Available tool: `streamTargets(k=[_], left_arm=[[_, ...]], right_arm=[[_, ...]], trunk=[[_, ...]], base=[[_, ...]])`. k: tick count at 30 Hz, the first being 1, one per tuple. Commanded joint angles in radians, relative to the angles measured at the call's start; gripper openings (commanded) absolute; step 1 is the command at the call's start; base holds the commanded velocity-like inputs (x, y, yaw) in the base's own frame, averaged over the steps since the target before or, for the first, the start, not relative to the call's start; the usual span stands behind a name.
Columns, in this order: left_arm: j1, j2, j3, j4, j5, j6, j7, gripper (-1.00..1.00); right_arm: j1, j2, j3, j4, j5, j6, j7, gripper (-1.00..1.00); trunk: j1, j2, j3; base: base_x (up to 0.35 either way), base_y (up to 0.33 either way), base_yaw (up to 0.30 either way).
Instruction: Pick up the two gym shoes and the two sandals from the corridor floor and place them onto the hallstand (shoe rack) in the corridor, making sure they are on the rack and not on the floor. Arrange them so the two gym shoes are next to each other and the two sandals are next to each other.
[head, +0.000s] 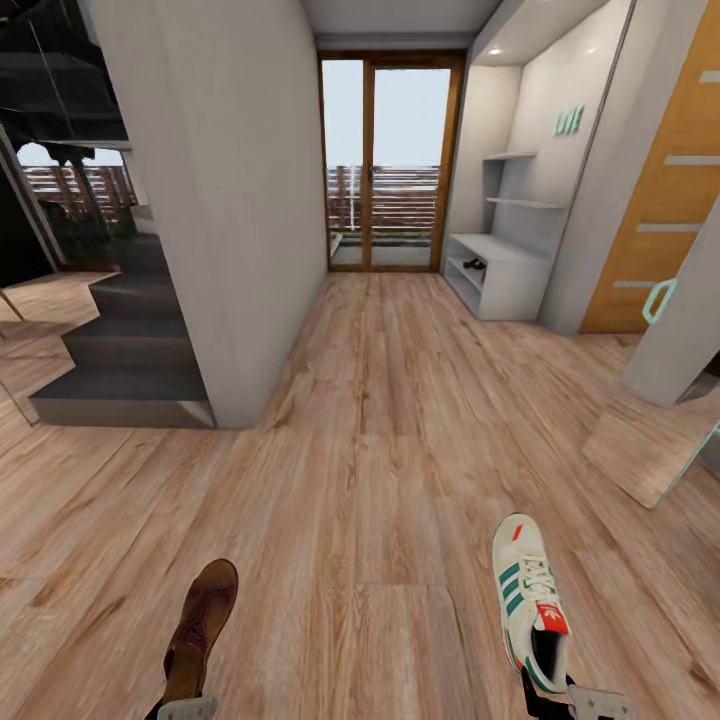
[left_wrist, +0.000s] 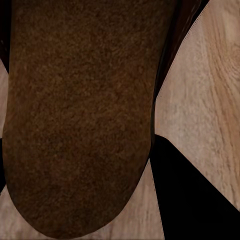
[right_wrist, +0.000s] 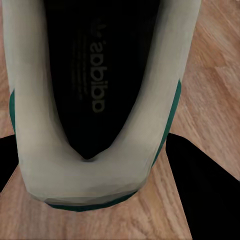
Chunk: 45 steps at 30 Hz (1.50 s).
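The left pincer (head: 187, 708) shows at the near left edge of the head view, clamped on the heel end of a brown sandal (head: 200, 630) that points away over the floor (head: 380, 400). In the left wrist view the sandal's (left_wrist: 80, 115) dark brown insole runs out between the black fingers (left_wrist: 190, 190), with wood planks (left_wrist: 210, 100) beyond. The right pincer (head: 565, 705) shows at the near right, clamped on the heel of an off-white sneaker (head: 530, 600) with green stripes and a red tab, toe pointing away. In the right wrist view the sneaker's (right_wrist: 100, 170) heel opening and black insole sit between the fingers (right_wrist: 210, 190), above the planks (right_wrist: 215, 75). The rack (head: 505, 270) stands far off on the right, near the glass door (head: 390, 160) at the corridor's end; a small dark thing (head: 475, 265), too small to identify, lies in its lower compartment. A grey wall (head: 220, 200) and dark stairs (head: 130, 350) stand on the left, and an orange door (head: 665, 200) on the right.
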Motion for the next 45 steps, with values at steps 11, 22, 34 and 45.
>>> streamTargets(k=[11, 22, 34, 45], left_arm=[[-0.001, 0.0, 0.009, 0.001, -0.01, -0.002, -0.003, -1.0], [-0.001, 0.0, 0.009, 0.001, -0.01, -0.003, -0.003, -1.0], [-0.001, 0.0, 0.009, 0.001, -0.01, -0.003, -0.003, -1.0], [-0.001, 0.0, 0.009, 0.001, -0.01, -0.004, -0.003, -1.0]], right_arm=[[-0.001, 0.001, -0.007, 0.0, 0.003, -0.004, 0.009, -1.0], [-0.001, 0.0, -0.007, 0.0, 0.002, -0.004, 0.009, -1.0], [-0.001, 0.001, -0.007, 0.0, 0.002, -0.004, 0.009, -1.0], [-0.001, 0.0, -0.007, 0.0, 0.002, -0.004, 0.007, -1.0]], trunk=[[0.0, 0.0, -0.001], [0.0, 0.0, -0.001], [0.0, 0.0, -0.001], [0.0, 0.0, -0.001]], base=[[0.339, 0.0, 0.0], [0.339, 0.0, 0.0], [0.339, 0.0, 0.0], [0.339, 0.0, 0.0]])
